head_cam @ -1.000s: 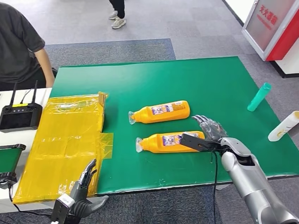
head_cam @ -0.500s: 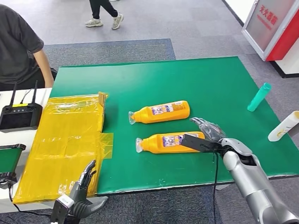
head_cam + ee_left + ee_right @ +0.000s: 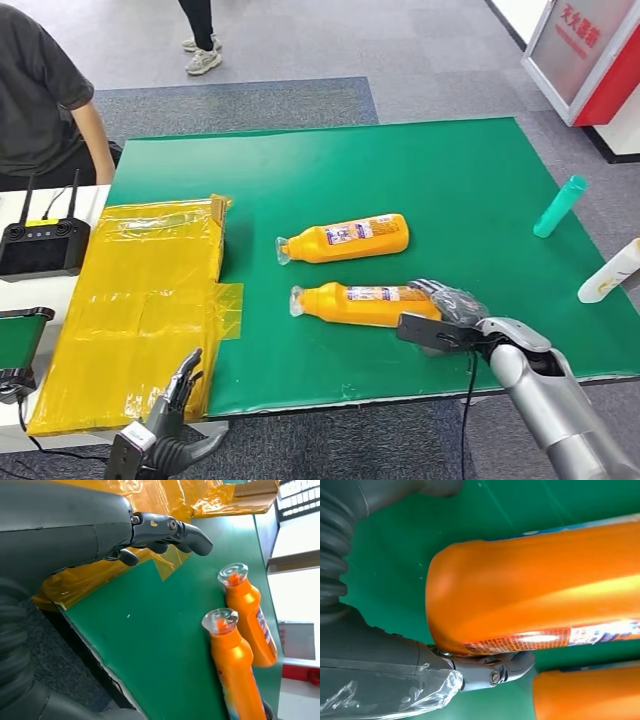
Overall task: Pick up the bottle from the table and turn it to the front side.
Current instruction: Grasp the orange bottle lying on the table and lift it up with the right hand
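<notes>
At the far left a person in a dark shirt (image 3: 41,95) sits beside a black controller with two antennas (image 3: 41,245) on a white side surface; next along, crinkled yellow plastic sheeting (image 3: 136,300) covers the left end of the bench (image 3: 453,170), whose green mat runs off to the right; the left hand (image 3: 177,420) hangs low at the near edge by that sheeting, fingers (image 3: 188,535) close together and grasping nothing; in the middle two orange bottles lie on their sides, roughly parallel, clear caps pointing left; the far bottle (image 3: 343,240) lies alone, while the near bottle (image 3: 362,303) has the right hand (image 3: 441,318) at its base end, the fingers (image 3: 497,672) curled under and against the rounded bottom, so the hand has hold of it while its length lies low along the mat; whether it is lifted clear I cannot tell; further right a teal tube (image 3: 559,206) lies tilted near the mat's edge; a white bottle (image 3: 610,272) pokes in at the right border.
</notes>
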You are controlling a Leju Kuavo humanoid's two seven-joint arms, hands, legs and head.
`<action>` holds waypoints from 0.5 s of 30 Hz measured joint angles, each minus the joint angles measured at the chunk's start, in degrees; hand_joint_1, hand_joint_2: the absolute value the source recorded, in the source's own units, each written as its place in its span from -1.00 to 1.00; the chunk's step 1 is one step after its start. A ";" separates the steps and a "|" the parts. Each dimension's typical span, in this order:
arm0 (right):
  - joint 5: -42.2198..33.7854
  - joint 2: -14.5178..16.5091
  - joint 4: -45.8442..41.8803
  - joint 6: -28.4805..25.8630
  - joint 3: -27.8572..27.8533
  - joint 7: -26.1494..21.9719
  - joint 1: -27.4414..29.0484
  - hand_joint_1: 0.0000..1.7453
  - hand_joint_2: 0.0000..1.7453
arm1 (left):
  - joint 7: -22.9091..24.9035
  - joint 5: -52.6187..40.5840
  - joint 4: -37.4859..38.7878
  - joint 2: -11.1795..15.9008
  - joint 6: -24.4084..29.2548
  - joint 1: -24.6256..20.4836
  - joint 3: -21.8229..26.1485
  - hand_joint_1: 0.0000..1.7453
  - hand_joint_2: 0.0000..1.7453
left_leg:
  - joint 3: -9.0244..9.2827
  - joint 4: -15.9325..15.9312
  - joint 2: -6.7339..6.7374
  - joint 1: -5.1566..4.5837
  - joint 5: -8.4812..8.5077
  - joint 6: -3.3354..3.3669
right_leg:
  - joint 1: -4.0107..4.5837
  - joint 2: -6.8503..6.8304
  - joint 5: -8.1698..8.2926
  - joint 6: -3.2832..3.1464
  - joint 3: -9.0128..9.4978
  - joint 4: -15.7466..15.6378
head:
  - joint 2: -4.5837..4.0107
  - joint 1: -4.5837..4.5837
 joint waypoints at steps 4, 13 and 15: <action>-1.77 -1.57 -2.16 1.12 1.46 1.16 0.53 -1.00 1.00 | 0.00 -0.24 0.00 -0.09 -0.22 0.05 0.21 -1.00 1.00 | -0.17 0.00 0.00 0.00 0.00 0.00 | 0.00 0.00 0.00 0.00 -0.16 0.00 | 0.00 0.00; -3.33 -2.85 -2.66 -0.34 4.72 2.54 0.67 -1.00 1.00 | 0.00 -0.66 0.00 -0.48 -0.30 0.04 0.38 -1.00 1.00 | -0.26 0.00 0.00 0.00 0.00 0.00 | 0.00 0.00 0.00 0.00 -0.24 0.00 | 0.00 0.00; -3.37 -2.87 -2.66 -0.68 5.13 2.60 0.63 -1.00 1.00 | 0.00 -0.66 0.00 -0.50 -0.31 0.04 0.39 -1.00 1.00 | -0.28 0.00 0.00 0.00 0.00 0.00 | 0.00 0.00 0.00 0.00 -0.26 0.00 | 0.00 0.00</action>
